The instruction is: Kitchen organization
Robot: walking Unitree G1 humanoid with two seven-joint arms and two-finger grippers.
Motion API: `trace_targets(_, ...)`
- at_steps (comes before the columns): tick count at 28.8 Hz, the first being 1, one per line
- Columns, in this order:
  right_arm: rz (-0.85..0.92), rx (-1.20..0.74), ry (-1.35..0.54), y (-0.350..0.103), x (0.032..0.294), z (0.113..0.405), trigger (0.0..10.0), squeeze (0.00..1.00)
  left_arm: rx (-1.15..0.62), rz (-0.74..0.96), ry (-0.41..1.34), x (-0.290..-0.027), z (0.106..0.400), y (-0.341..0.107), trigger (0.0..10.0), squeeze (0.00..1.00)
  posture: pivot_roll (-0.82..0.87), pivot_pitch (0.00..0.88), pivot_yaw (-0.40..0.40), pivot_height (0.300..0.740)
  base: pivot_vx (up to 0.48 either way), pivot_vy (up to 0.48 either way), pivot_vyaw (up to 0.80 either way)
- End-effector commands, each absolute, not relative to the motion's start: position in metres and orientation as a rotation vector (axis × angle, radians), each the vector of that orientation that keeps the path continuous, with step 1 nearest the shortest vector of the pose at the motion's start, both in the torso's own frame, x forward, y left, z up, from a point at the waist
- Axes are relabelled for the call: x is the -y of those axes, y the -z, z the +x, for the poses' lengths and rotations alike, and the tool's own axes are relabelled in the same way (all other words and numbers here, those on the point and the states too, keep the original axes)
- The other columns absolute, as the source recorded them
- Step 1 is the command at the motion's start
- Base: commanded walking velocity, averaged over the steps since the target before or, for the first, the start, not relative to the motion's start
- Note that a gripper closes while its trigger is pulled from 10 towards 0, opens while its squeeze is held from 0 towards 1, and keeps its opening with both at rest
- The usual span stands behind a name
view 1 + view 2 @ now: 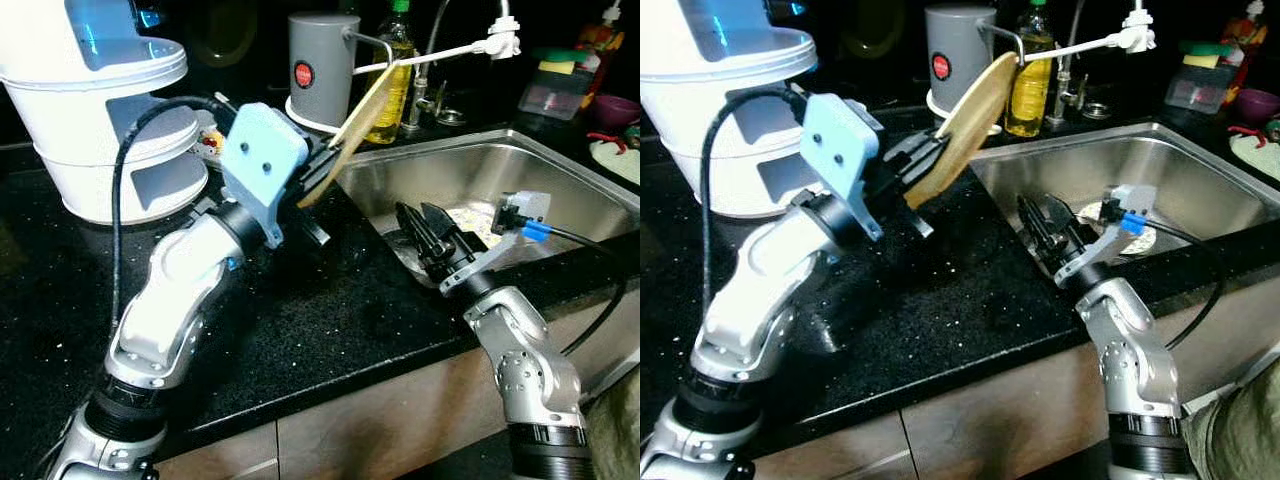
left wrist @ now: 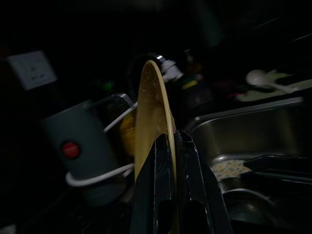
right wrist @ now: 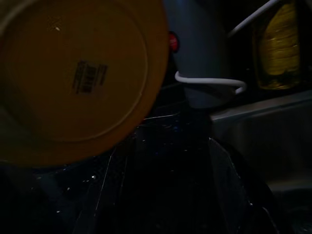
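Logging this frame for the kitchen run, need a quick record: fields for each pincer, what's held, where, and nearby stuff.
left pincer: shut on the rim of the yellow plate
plate pose: held on edge, tilted, above the black countertop beside the sink
right pincer: at the sink's near-left corner, holds nothing; fingers open in its wrist view
in sink: patterned dish
behind plate: grey water filter with white hose, yellow bottle
left of counter: white stacked storage bins

Setting: a home kitchen. Indicators: a speckled black countertop point(image 1: 330, 320) with an inset stainless-steel sink point(image 1: 560, 180), a grey tap water filter, a bottle of yellow liquid point(image 1: 392, 75), and white stacked storage bins.
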State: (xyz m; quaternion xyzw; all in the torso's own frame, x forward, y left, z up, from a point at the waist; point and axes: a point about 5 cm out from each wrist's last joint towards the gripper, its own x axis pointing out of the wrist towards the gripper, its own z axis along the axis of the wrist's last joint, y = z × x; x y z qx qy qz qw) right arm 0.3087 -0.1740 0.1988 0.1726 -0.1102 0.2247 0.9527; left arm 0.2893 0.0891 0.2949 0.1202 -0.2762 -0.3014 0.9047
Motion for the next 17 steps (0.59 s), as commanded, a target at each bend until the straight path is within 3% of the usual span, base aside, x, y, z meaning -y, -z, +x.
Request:
trace_targets(1,0.36,0.223,-0.472,-0.1989,0.1715,0.3091,10.0,0.0,0.546,0.258,0.593,-0.0936,0.2922,-0.292,10.0,0.0,-0.07,0.0,-0.03,0.74,0.0,-0.454,0.0)
trace_targets(17,0.36,0.226,-0.496,-0.1994,0.1679,0.3094,10.0,0.0,0.544,0.264,0.594,-0.0919,0.2923,-0.291,10.0,0.0,-0.07,0.0,-0.031,0.74,0.0,-0.477,0.0)
